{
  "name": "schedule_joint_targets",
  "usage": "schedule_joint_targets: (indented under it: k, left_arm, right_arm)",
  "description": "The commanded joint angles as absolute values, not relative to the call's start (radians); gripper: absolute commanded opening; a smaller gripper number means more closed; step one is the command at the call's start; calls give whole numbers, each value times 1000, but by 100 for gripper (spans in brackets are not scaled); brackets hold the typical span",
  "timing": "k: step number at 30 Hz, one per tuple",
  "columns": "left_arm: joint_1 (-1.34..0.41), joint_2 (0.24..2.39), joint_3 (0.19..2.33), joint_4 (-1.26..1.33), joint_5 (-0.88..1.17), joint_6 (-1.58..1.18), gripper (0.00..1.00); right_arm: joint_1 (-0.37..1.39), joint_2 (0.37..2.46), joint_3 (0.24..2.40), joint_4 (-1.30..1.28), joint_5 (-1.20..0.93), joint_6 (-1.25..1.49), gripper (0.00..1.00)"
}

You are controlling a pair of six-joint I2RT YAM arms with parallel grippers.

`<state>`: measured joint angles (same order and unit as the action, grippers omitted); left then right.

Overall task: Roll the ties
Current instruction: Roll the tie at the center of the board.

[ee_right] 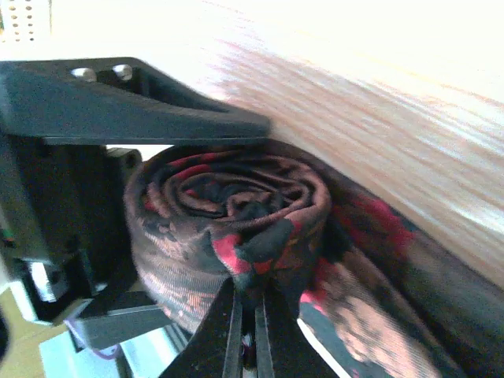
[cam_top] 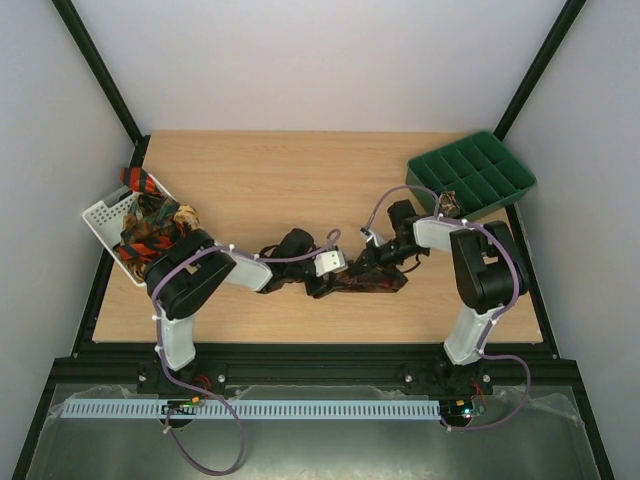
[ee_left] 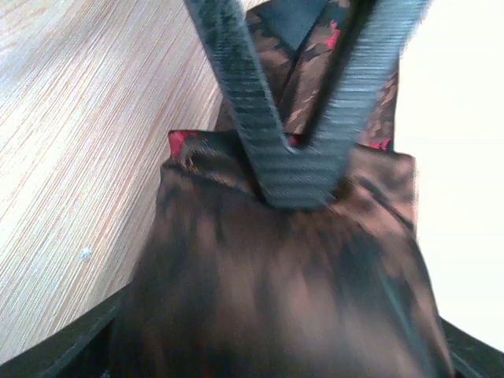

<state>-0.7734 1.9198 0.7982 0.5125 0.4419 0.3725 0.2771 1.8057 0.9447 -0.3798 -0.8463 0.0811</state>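
The dark brown tie with reddish specks (cam_top: 362, 283) lies mid-table, partly rolled. In the right wrist view its roll (ee_right: 228, 213) shows as a tight spiral, with the loose length trailing off to the right. My right gripper (cam_top: 377, 262) (ee_right: 253, 339) is shut on the fabric at the roll's end. Its ribbed fingers (ee_left: 252, 118) meet in a V on the tie (ee_left: 276, 291). My left gripper (cam_top: 342, 272) holds the roll from the other side, one finger (ee_right: 134, 98) lying along its top. In the left wrist view the fabric hides the left jaws.
A white slotted basket (cam_top: 100, 215) at the left edge holds more ties (cam_top: 150, 232), orange-and-black striped and tan-gold. A green compartment tray (cam_top: 470, 175) stands at the back right, with a small brownish thing (cam_top: 447, 203) at its near edge. Bare wood (cam_top: 280, 180) lies behind the arms.
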Motion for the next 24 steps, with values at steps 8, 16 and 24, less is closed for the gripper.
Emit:
schedule_joint_targets:
  k: [8,16,24]
  left_arm:
    - [-742,1760,702,543,486,238,79]
    - [-724,1716,643,556,515,265,82]
    - [-724,1861,742,602,518,345,81]
  right_arm:
    - [297,1890,943,-463,-516,31,1]
    - [349,1999,1030,-436,-520,40,1]
    - [349,2004,1003,-418,-563,25,1]
